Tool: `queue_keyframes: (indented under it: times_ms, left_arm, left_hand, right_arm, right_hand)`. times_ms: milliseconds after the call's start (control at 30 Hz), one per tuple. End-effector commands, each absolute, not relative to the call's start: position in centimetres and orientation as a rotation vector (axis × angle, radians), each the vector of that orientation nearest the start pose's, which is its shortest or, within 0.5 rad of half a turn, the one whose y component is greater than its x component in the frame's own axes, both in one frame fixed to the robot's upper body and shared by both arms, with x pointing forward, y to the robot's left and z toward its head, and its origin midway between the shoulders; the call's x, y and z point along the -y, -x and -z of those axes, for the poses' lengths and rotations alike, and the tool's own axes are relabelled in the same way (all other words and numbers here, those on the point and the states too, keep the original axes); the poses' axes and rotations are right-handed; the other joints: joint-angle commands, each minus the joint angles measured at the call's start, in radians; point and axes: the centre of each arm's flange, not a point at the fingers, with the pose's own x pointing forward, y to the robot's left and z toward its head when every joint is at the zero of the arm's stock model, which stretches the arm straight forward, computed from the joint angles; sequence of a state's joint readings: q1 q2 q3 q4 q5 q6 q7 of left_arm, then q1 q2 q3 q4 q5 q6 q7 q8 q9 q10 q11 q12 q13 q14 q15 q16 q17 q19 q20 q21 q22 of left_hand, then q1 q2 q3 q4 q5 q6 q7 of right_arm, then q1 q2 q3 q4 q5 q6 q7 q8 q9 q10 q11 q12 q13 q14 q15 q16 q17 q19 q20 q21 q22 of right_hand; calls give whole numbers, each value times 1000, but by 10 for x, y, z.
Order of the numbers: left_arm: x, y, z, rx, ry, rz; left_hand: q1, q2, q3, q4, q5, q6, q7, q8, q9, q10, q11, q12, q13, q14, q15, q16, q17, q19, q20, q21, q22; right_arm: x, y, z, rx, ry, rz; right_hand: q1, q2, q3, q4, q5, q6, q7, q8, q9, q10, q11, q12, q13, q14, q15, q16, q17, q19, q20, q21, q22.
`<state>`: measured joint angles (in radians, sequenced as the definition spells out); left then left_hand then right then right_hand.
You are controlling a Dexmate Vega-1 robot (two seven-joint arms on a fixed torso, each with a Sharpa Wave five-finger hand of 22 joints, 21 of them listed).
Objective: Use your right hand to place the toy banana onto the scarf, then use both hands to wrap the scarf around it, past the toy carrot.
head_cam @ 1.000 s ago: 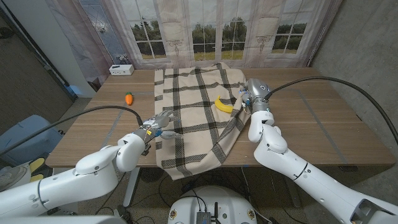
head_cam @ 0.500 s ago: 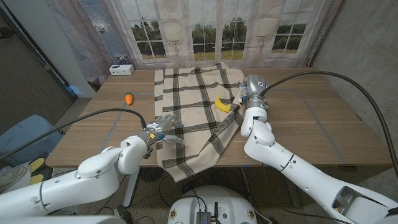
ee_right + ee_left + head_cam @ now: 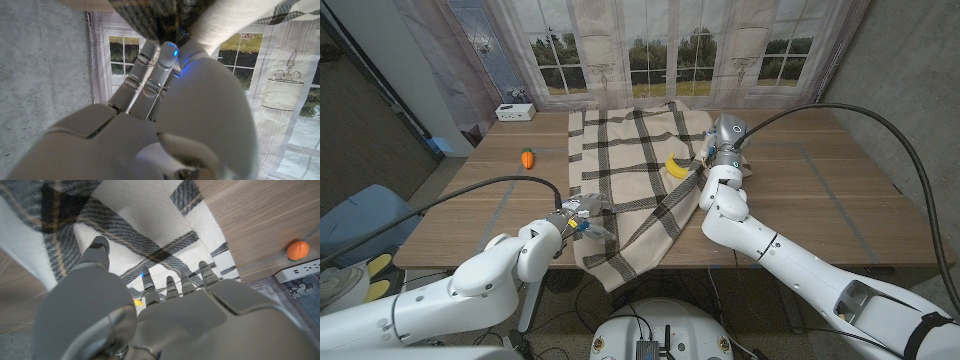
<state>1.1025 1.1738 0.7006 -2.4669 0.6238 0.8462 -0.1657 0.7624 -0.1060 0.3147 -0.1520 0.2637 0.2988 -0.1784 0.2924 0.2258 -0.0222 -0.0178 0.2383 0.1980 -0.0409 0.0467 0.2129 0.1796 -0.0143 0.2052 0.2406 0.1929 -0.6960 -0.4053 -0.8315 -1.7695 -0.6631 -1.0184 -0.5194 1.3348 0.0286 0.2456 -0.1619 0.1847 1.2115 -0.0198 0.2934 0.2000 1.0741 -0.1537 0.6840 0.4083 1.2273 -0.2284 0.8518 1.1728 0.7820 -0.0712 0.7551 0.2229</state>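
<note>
Counter [image 3: 820,200]: wooden, curtained windows behind.
Left robot hand [image 3: 582,215]: open, over scarf [image 3: 630,170] near its 7 o'clock edge.
Right robot hand [image 3: 712,160]: grasping scarf's 3 o'clock edge.
Toy banana [image 3: 678,167]: on scarf.
Toy carrot [image 3: 527,158]: at 9 o'clock, apart.

A long table of brown wood planks [image 3: 840,200] stands before a backdrop curtain printed with paned windows [image 3: 650,50] looking onto trees and grass. To one side rises a plain grey concrete-looking wall [image 3: 910,70]. A small white box [image 3: 514,112], possibly a power strip, lies on the table's far corner. A pale blue rounded object [image 3: 360,215] sits on the grey floor beside the table.
</note>
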Motion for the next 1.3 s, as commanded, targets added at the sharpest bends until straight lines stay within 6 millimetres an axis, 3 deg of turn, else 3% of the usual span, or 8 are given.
queue_keyframes:
  times_ms: [33,233,567,833,1067,1167,1267,1300]
  left_arm:
    - [-201,-455,86,180,-1693,101]
    - [-198,-458,88,122,-1727,129]
    - [-194,-467,95,32,-1822,80]
    - [-197,-479,106,-13,-1851,38]
    - [-205,-493,121,-53,-1841,2]
    - [-208,-499,128,-65,-1849,-31]
    - [-211,-503,136,-40,-1834,-80]
    - [-212,-502,137,-28,-1831,-101]
  left_hand:
    - [8,-8,-12,7,2,9,5,2,5,-3,5,1,3,-20,20,-13,2,-3,1,-1,1]
    - [-9,-19,-34,19,2,-4,18,-5,7,-21,16,-9,4,-53,44,-27,3,-24,8,-14,2]
    - [20,10,-32,18,7,76,13,25,7,14,-6,-1,5,-49,26,-22,2,-19,-4,-15,2]
    - [95,94,-8,9,-35,351,45,112,-8,132,-47,23,1,2,-16,-14,-1,23,-24,-8,0]
    - [134,118,-3,-1,-63,492,92,141,-20,211,-74,36,-2,58,-46,-7,-3,61,-39,-1,-1]
    - [154,127,1,-5,-68,533,97,147,-23,242,-77,41,-2,76,-64,-7,-4,78,-44,2,-1]
    - [220,164,18,-13,-79,693,116,185,-23,342,-94,55,-4,143,-99,-4,-6,122,-59,8,-3]
    - [248,179,26,-15,-84,757,146,201,-21,384,-96,60,-5,173,-116,-3,-7,143,-65,12,-2]
  right_arm:
    - [142,-588,-37,481,1153,750]
    - [140,-597,-43,478,1160,763]
    - [135,-600,-48,515,1149,747]
    - [135,-596,-49,553,1136,741]
    - [136,-593,-50,572,1141,747]
    - [137,-593,-50,576,1145,745]
    - [136,-594,-50,579,1149,741]
    - [136,-595,-50,578,1150,741]
  right_hand:
    - [-11,1,10,2,-2,9,0,-6,1,119,89,-1,66,-2,6,7,9,-5,-1,8,1]
    - [-11,1,12,2,-3,10,-1,-9,1,118,90,-2,69,-3,6,9,18,-8,-1,12,0]
    - [-13,0,16,2,-3,11,0,-14,2,120,90,-4,70,-5,6,11,31,-11,-2,19,-2]
    - [-14,0,20,2,-3,13,1,-17,2,120,91,-6,71,-7,6,13,39,-14,-2,25,-3]
    - [-15,0,22,1,-3,13,1,-20,3,121,91,-6,74,-7,6,15,44,-16,-2,30,-5]
    - [-15,-1,23,1,-3,14,0,-21,3,121,89,-6,76,-7,6,15,46,-17,-3,32,-5]
    - [-15,-2,24,1,-4,14,0,-23,3,122,90,-8,73,-8,6,16,47,-18,-4,34,-6]
    - [-15,-2,25,1,-4,15,0,-23,3,121,91,-8,74,-8,6,16,48,-18,-4,35,-6]
